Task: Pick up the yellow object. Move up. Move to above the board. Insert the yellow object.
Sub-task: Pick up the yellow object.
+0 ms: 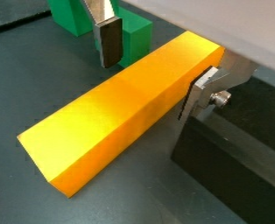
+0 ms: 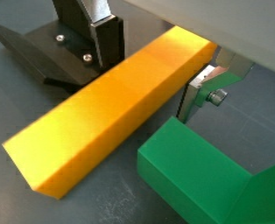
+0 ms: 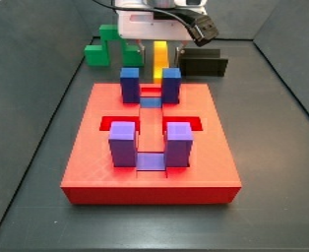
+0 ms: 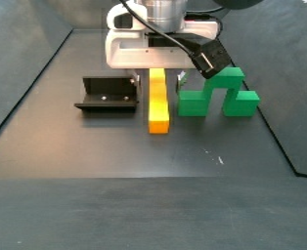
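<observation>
In both wrist views the claw (image 1: 158, 70) straddles the middle of the yellow object (image 1: 123, 109), its silver fingers (image 1: 107, 39) standing on either flank of the bar. They look close against the sides, but the pads are just beside the faces, not pressing. The yellow object (image 2: 110, 109) is a long plain bar, bright yellow on top and shading to orange on its side and end faces, with sharp edges and no marks. It appears to lie flat on the dark counter (image 1: 116, 206), so by my reading the pick-up is in hand and the lift, the move and the insertion are all left. A green stepped block (image 2: 210, 175) sits just beside the bar, and the fixture (image 2: 40, 52) lies on the other flank.

In a side view the claw (image 4: 157, 70) is low over the middle of the yellow object (image 4: 157, 103), between the fixture (image 4: 107, 96) and the green stepped block (image 4: 219, 96); the board is out of sight.

In a side view the board (image 3: 151, 162) lies nearer the camera, its blue and purple posts upright, with the yellow object (image 3: 160, 54) behind it under the claw (image 3: 161, 39).
</observation>
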